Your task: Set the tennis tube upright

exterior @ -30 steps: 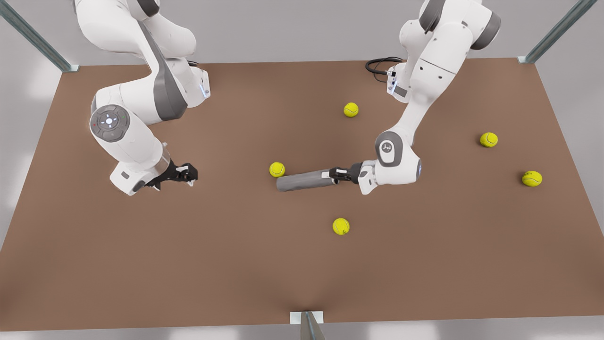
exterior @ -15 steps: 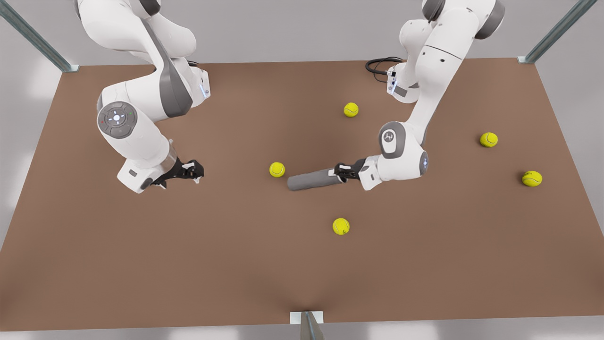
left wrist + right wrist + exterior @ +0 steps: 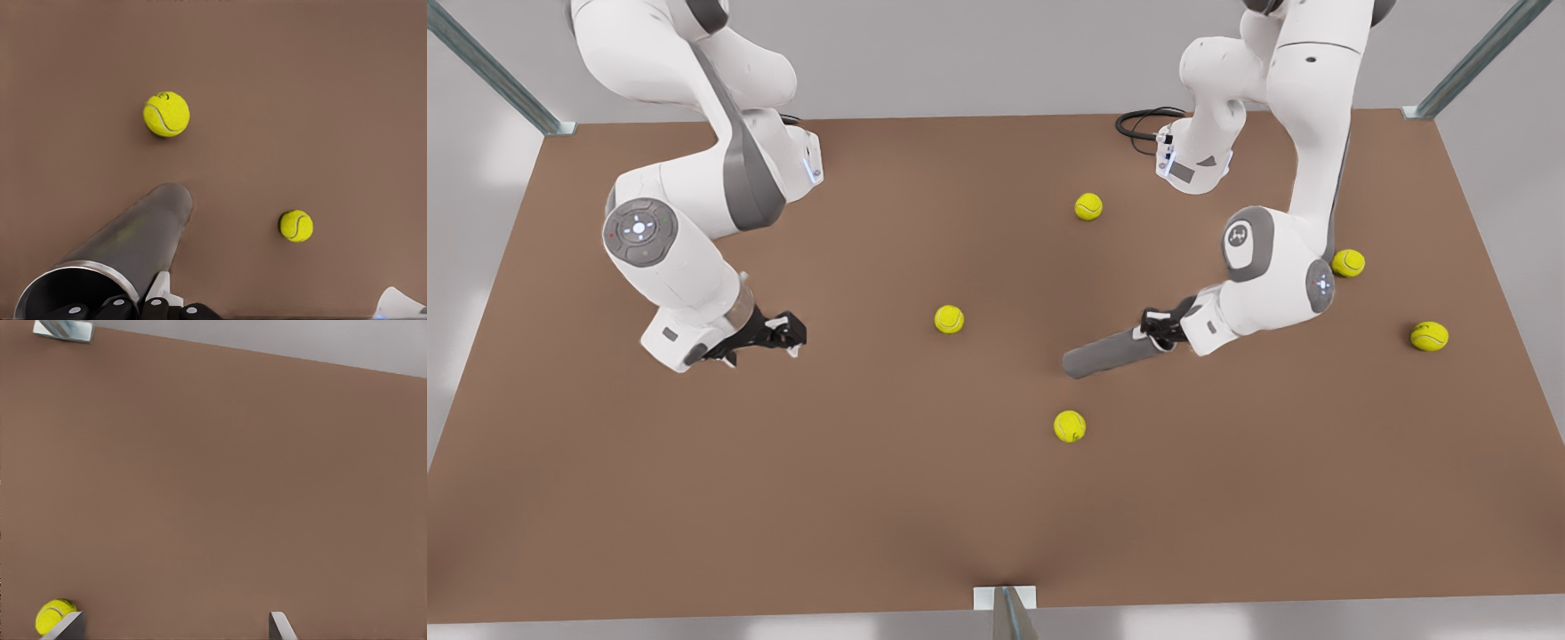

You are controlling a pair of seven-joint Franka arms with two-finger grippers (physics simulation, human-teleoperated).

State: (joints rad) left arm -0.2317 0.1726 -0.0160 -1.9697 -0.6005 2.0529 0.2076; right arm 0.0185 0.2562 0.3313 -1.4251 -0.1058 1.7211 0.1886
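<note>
The tennis tube is a slim grey cylinder lying slantwise at mid-table, its far end pointing toward the front view's left. My left gripper is shut on the tube's silvery-rimmed open end. In the left wrist view the tennis tube stretches away from the left gripper, its rim close to the camera. My right gripper waits open over the table on the front view's left. The right gripper shows bare table between its two fingertips.
Yellow-green tennis balls lie scattered on the brown table: one ball at the centre, another ball just in front of the tube, a third ball farther back, and others at the right. A black cable coils by the left arm's base.
The left gripper has carried the tube toward the front view's right, away from the centre ball, and slanted it more. The right arm has shifted only slightly.
</note>
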